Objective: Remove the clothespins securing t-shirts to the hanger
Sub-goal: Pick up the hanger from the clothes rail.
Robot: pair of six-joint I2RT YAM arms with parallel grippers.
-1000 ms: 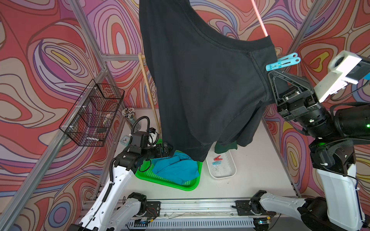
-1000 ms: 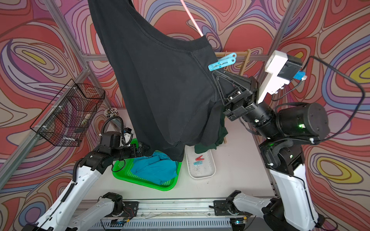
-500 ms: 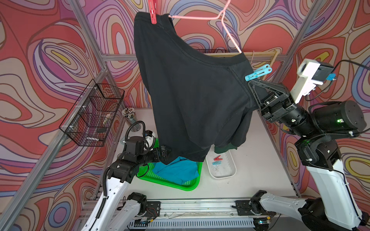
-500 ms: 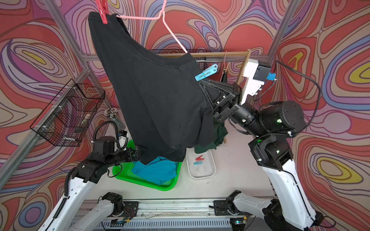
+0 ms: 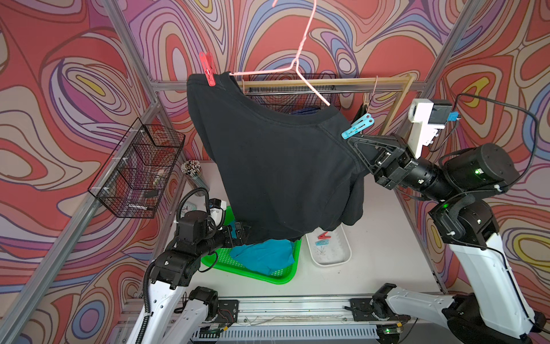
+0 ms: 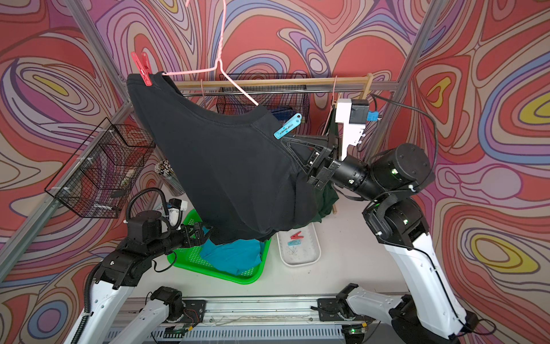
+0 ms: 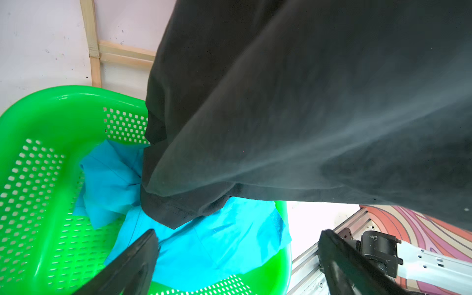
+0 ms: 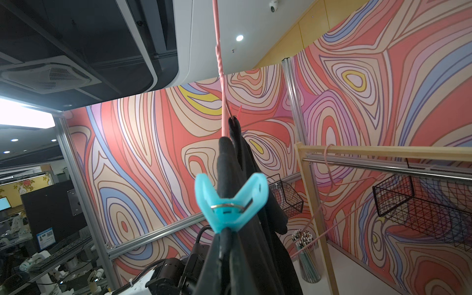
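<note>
A black t-shirt (image 5: 276, 166) (image 6: 226, 160) hangs from a pink hanger (image 8: 222, 84). A red clothespin (image 5: 208, 69) (image 6: 143, 69) pins its raised shoulder and a light blue clothespin (image 5: 358, 127) (image 8: 229, 201) the lower one. My right gripper (image 5: 352, 140) (image 8: 224, 255) is shut on the shirt's shoulder just under the blue pin. My left gripper (image 5: 241, 235) (image 7: 236, 232) is open beside the shirt's bottom hem (image 7: 178, 214), with nothing between its fingers. Below it, a turquoise t-shirt (image 5: 262, 256) (image 7: 217, 242) lies in a green basket (image 7: 38, 115). A dark green t-shirt (image 6: 326, 196) shows behind the black one.
A white tray (image 5: 330, 259) beside the basket holds a red pin (image 5: 323, 236) and a light blue one (image 5: 321, 243). A wooden rack (image 5: 327, 81) and a wire basket (image 5: 291, 95) stand at the back. Another wire basket (image 5: 137, 172) hangs on the left wall by a pencil cup (image 5: 192, 169).
The hanger and black shirt have sunk away from the camera, with my right arm following, still shut at the blue pin. The red pin has come into view. My left gripper has stayed by the hem.
</note>
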